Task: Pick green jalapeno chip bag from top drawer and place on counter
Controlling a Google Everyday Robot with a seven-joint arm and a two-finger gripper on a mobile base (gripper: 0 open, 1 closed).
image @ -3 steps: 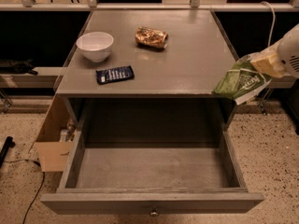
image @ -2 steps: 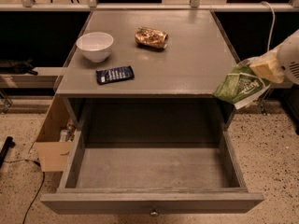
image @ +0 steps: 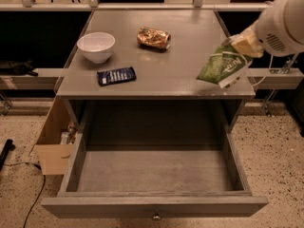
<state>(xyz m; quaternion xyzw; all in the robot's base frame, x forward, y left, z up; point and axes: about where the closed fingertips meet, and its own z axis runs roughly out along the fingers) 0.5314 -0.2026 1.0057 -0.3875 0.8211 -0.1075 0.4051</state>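
Note:
The green jalapeno chip bag (image: pixel 222 66) hangs tilted in my gripper (image: pixel 244 44), which is shut on its upper end. It is in the air over the right front part of the counter (image: pixel 180 65). My white arm comes in from the upper right. The top drawer (image: pixel 154 177) is pulled fully out below, and its inside is bare. Its small round knob (image: pixel 155 217) shows on the front panel.
On the counter stand a white bowl (image: pixel 96 46) at the left, a small dark blue flat packet (image: pixel 116 75) in front of it, and a brown-gold can on its side at the back middle. An open cardboard box (image: pixel 53 144) sits on the floor left of the cabinet.
My gripper has carried the green bag up and to the left, from beside the cabinet's right edge to over the counter's right front part.

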